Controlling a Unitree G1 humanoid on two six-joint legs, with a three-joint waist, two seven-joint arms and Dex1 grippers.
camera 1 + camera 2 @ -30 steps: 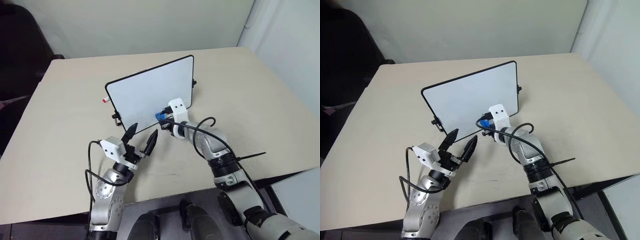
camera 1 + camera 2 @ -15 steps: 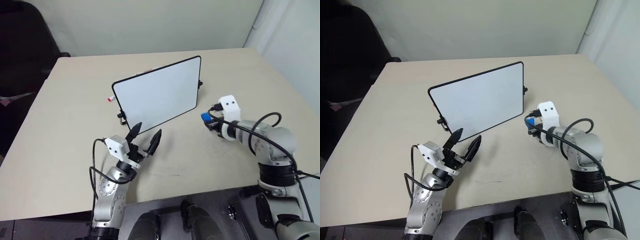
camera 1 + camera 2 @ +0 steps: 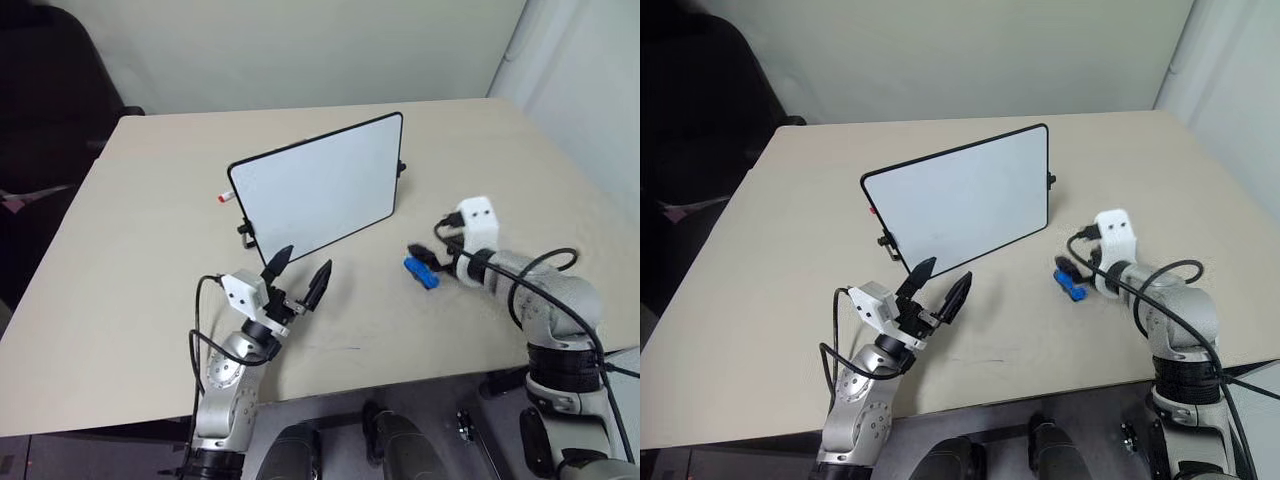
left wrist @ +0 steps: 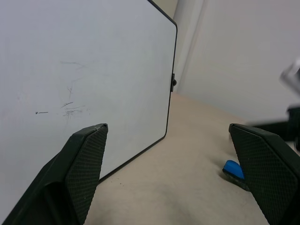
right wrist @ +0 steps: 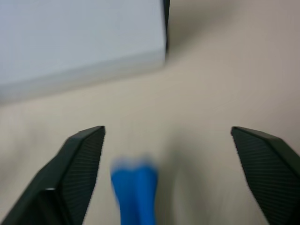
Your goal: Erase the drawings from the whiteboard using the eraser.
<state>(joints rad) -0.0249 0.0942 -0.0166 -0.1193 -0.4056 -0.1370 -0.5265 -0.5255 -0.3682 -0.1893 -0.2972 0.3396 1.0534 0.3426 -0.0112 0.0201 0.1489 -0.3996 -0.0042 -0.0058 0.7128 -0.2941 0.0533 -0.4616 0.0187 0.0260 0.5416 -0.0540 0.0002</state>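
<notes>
The whiteboard (image 3: 318, 188) stands tilted on its small feet at the middle of the table. The drawings are out of view; its white face carries just faint grey streaks (image 4: 70, 107). The blue eraser (image 3: 421, 273) lies on the table to the right of the board, with nothing gripping it. My right gripper (image 3: 426, 258) hovers just above and behind it, open, and the eraser (image 5: 134, 190) sits blurred between the spread fingers. In front of the board's lower left corner my left gripper (image 3: 305, 262) stands open, holding nothing; its wrist view faces the board (image 4: 117, 61).
A red-capped marker (image 3: 224, 198) pokes out behind the board's left edge. The beige table (image 3: 140, 250) has wide bare areas left and right of the board. A dark chair (image 3: 50, 90) stands off the far left corner.
My right gripper swung right, away from the board's lower right corner, and opened; the eraser it held now lies on the table. The left gripper stayed put. The camera shifted.
</notes>
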